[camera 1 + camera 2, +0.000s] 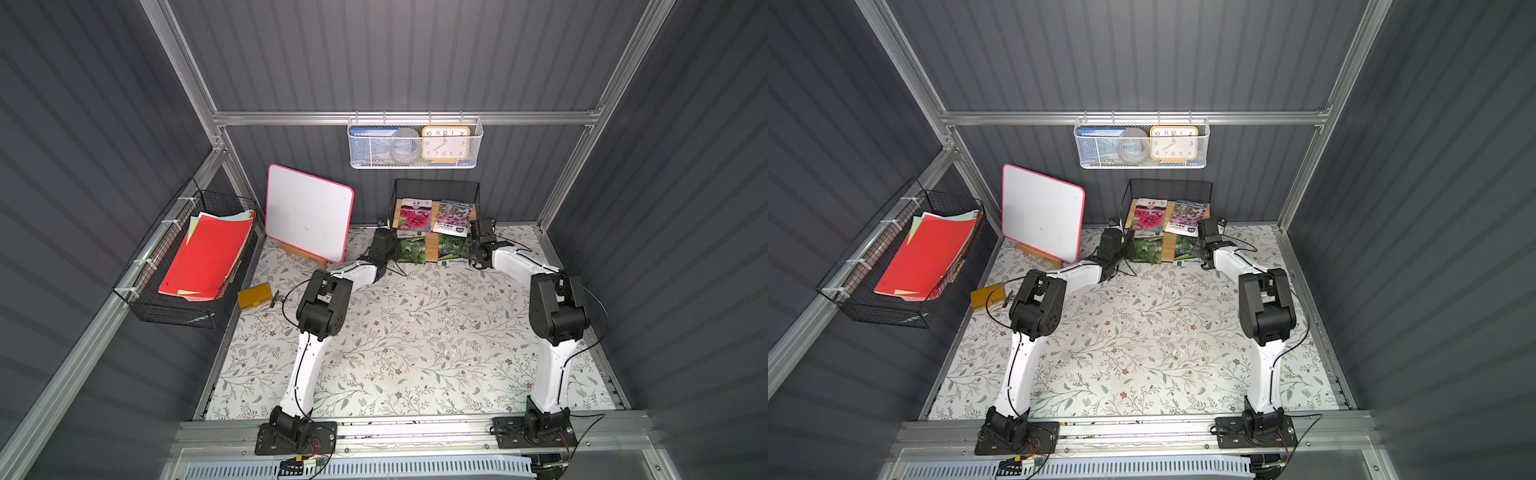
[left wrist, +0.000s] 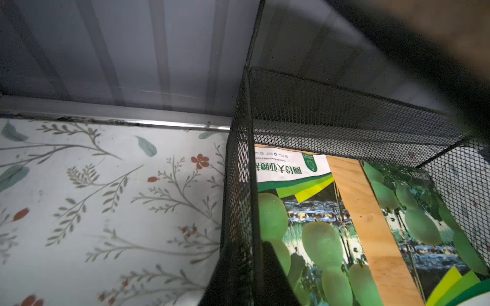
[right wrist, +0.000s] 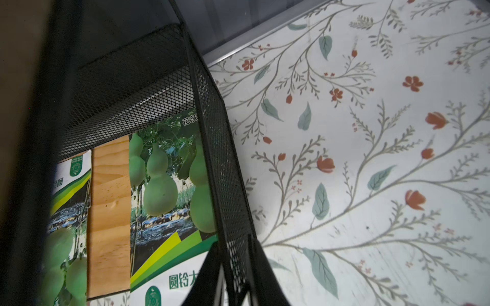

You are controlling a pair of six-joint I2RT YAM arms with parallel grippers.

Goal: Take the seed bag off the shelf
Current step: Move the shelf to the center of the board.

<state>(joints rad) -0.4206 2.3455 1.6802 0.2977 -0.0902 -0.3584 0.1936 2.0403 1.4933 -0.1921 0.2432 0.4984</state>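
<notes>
The shelf (image 1: pixel 436 181) (image 1: pixel 1169 181), a black wire rack with two wooden boards, stands against the back wall. Two flower seed bags, one pink (image 1: pixel 414 214) and one purple (image 1: pixel 453 218), lie on its upper board. Two green gourd seed bags (image 2: pixel 313 212) (image 3: pixel 164 185) lie on the lower board. My left gripper (image 1: pixel 392 247) (image 2: pixel 246 254) is shut on the shelf's left mesh side wall (image 2: pixel 238 185). My right gripper (image 1: pixel 469 245) (image 3: pixel 233 251) is shut on the right mesh side wall (image 3: pixel 220 159). Neither gripper touches a bag.
A pink-rimmed whiteboard (image 1: pixel 309 212) leans on a stand left of the shelf. A black wire basket of red papers (image 1: pixel 195 257) hangs on the left wall. A white mesh basket with a clock (image 1: pixel 415 143) hangs above the shelf. A yellow-brown block (image 1: pixel 254 296) lies at the table's left edge.
</notes>
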